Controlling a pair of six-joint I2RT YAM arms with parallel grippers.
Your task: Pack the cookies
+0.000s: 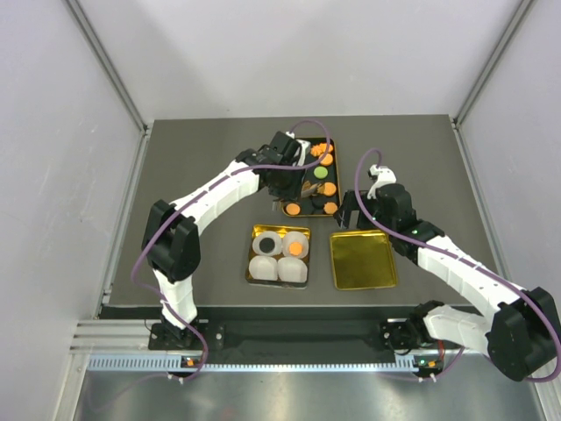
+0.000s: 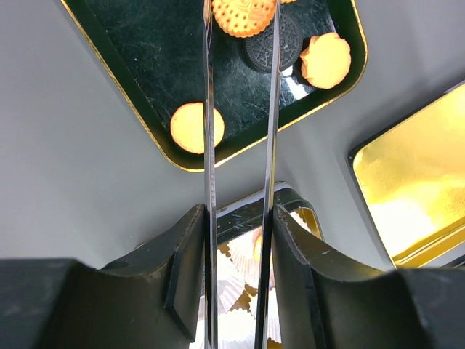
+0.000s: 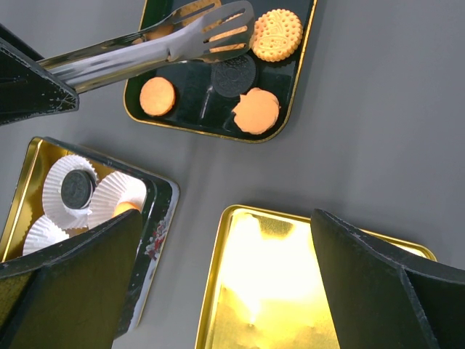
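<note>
Your left gripper (image 2: 238, 236) is pinching long steel tongs (image 3: 174, 43), its fingers pressed against both arms. Your right gripper (image 1: 355, 213) hangs spread wide above the shiny gold lid (image 3: 276, 291). The small round cookies (image 3: 276, 34), mostly orange with one black sandwich, lie in the dark gold-rimmed tray (image 3: 192, 102). Two more sit in white paper liners (image 3: 52, 185) inside the gold tin (image 1: 248, 261). Expect them to be light, stiff and crumbly, so squeeze gently across the edges. The tong tips cover an orange cookie; you cannot tell whether they grip it.

tongs (image 3: 174, 40) overhang the dark tray (image 3: 196, 102), blocking its cookies (image 3: 276, 34).
</note>
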